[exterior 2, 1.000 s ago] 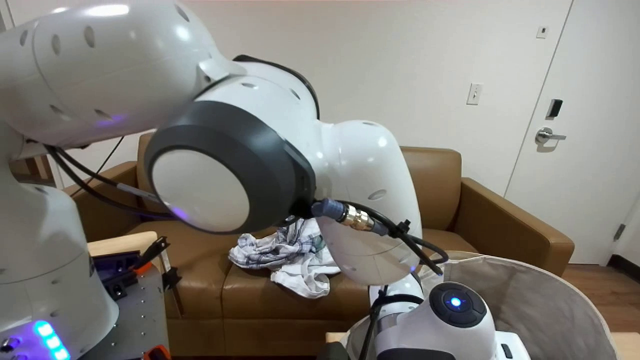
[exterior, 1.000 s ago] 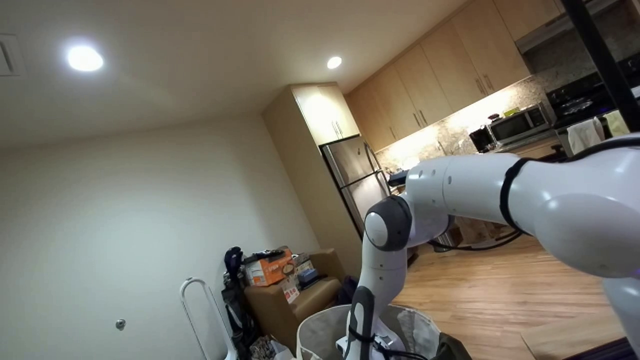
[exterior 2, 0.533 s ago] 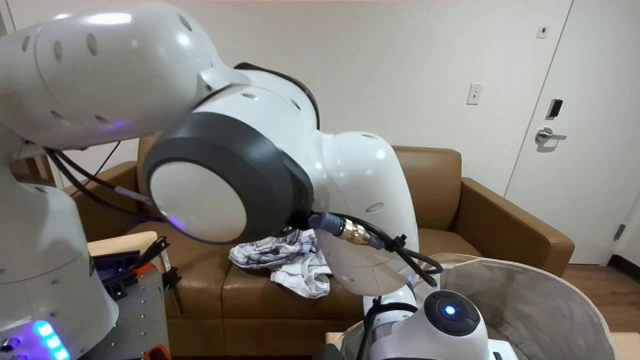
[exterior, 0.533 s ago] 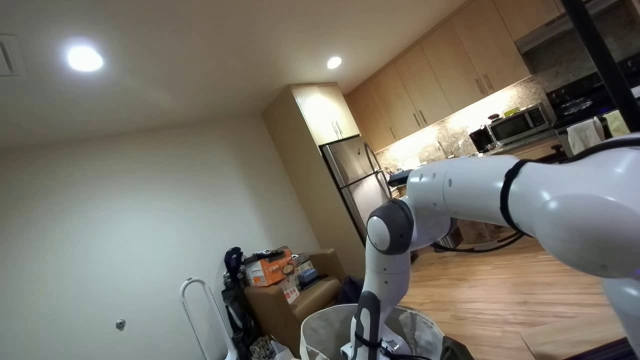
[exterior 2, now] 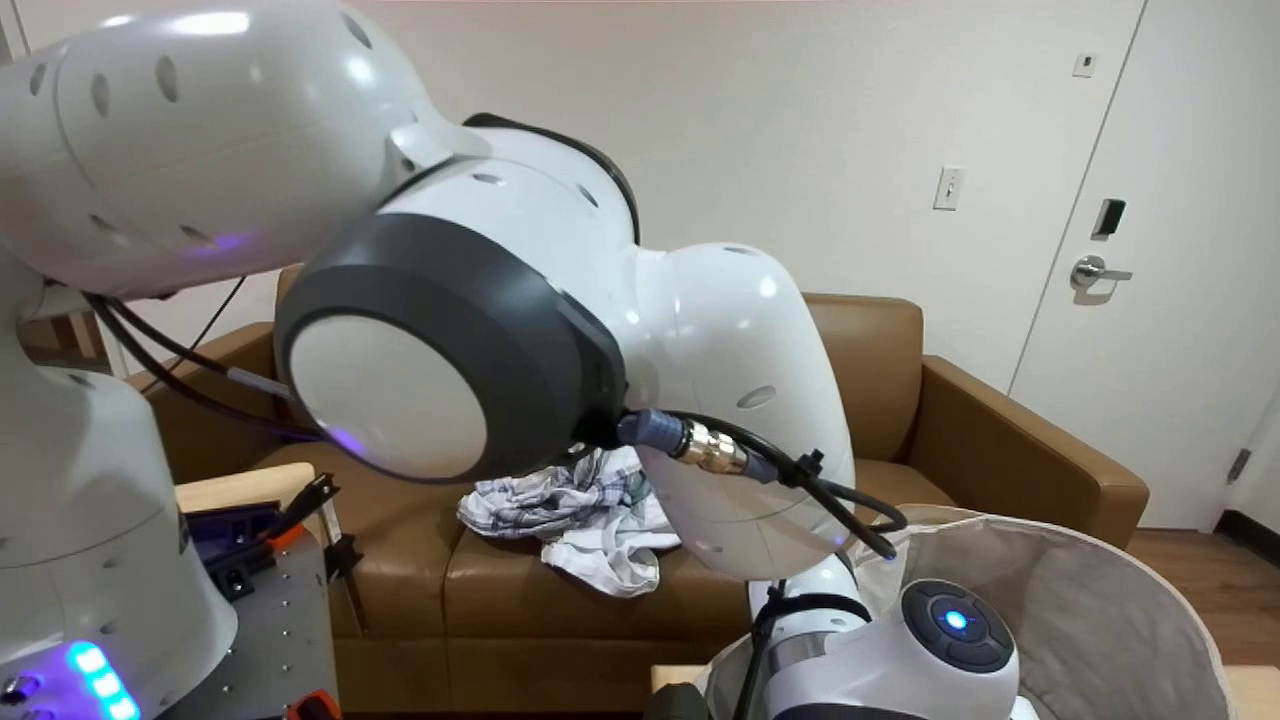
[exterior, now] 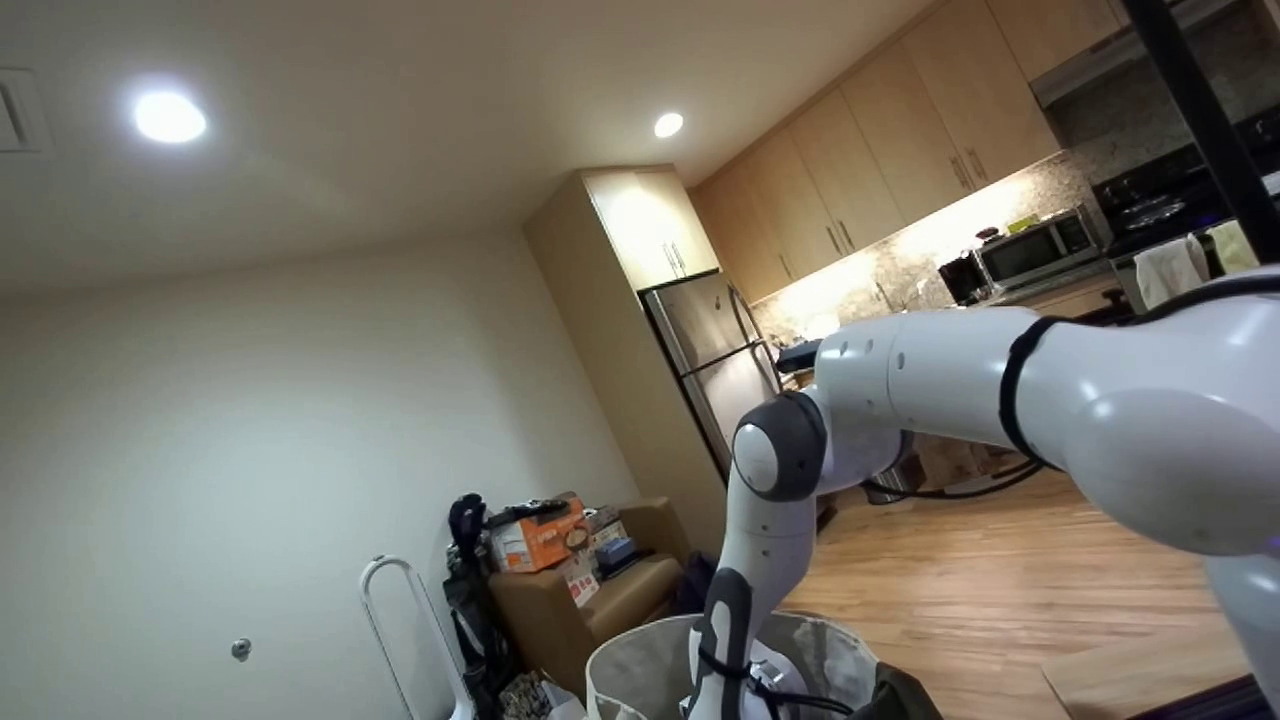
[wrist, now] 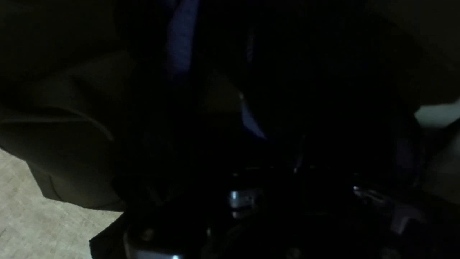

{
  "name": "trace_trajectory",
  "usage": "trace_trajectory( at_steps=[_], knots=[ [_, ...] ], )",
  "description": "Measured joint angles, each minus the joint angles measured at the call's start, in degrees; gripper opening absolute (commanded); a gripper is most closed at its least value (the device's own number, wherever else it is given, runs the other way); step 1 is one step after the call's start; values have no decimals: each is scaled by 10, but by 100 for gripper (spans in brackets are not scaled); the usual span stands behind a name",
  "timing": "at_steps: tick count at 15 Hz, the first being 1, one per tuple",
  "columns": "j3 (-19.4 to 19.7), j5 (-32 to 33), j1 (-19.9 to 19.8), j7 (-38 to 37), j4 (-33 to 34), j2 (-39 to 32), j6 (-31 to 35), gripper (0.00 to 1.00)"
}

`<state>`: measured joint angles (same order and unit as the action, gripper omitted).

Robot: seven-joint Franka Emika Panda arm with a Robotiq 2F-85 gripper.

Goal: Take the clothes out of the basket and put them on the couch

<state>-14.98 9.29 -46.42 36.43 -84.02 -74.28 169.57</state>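
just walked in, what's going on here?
A robot arm is unloading laundry: the job is to move clothes from the basket to the couch. Its lower end is down in the basket. Some white and plaid clothes already lie in a crumpled heap on the couch seat. The wrist view is very dark, with dark olive-brown cloth close to the camera; it's too dark to tell whether the arm has hold of it.
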Motion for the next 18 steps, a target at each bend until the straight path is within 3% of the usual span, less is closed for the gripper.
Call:
trace_trajectory(
  at_steps=[3,7,12,15,16,18],
  knots=[
    [-28,-7,-19,0,-1,19,-42,11],
    [-72,-22,-46,1,-15,62,-42,10],
    [-145,-24,-86,1,-99,167,30,10],
    [-148,-29,-91,-9,-132,210,-10,7],
    [-147,-36,-96,-8,-135,208,-47,34],
    [-131,-55,-99,-4,-136,192,-102,35]
  ],
)
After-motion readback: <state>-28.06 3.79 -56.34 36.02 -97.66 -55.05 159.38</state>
